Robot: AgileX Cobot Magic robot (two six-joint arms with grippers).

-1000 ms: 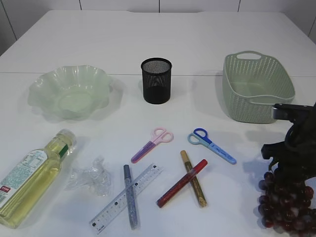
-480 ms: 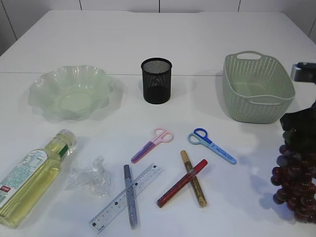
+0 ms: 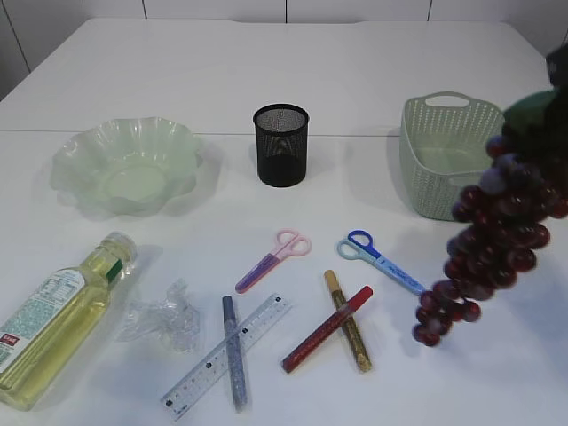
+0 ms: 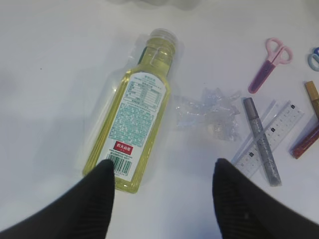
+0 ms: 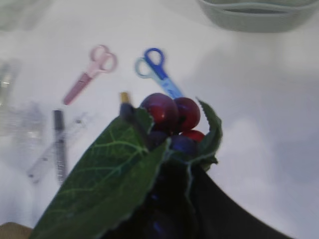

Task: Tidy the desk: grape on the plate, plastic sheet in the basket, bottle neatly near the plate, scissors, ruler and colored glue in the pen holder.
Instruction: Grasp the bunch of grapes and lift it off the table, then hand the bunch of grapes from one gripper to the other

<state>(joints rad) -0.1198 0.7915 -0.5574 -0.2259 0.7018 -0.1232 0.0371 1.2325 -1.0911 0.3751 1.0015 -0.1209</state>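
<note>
A dark red grape bunch point(image 3: 493, 240) hangs in the air at the right, leaves on top, with my right gripper point(image 3: 543, 106) shut on its stem end. In the right wrist view a green leaf point(image 5: 114, 174) covers that gripper point(image 5: 174, 199). The pale green plate point(image 3: 124, 164) sits far left and the mesh pen holder point(image 3: 281, 145) at centre back. My left gripper point(image 4: 163, 172) is open above the table beside the lying bottle point(image 4: 139, 112). The crumpled plastic sheet point(image 4: 209, 107), ruler point(image 3: 226, 355), pink scissors point(image 3: 275, 259), blue scissors point(image 3: 380, 261) and three glue sticks point(image 3: 327, 328) lie in front.
The green basket point(image 3: 448, 155) stands at back right, just behind the hanging bunch. A silver glue stick point(image 3: 234, 352) crosses the ruler; the gold one point(image 3: 347, 319) and the red one cross each other.
The right gripper has lifted the grape bunch from the table's front right corner and carried it up; the bunch now swings leftward. The left gripper has not moved.
</note>
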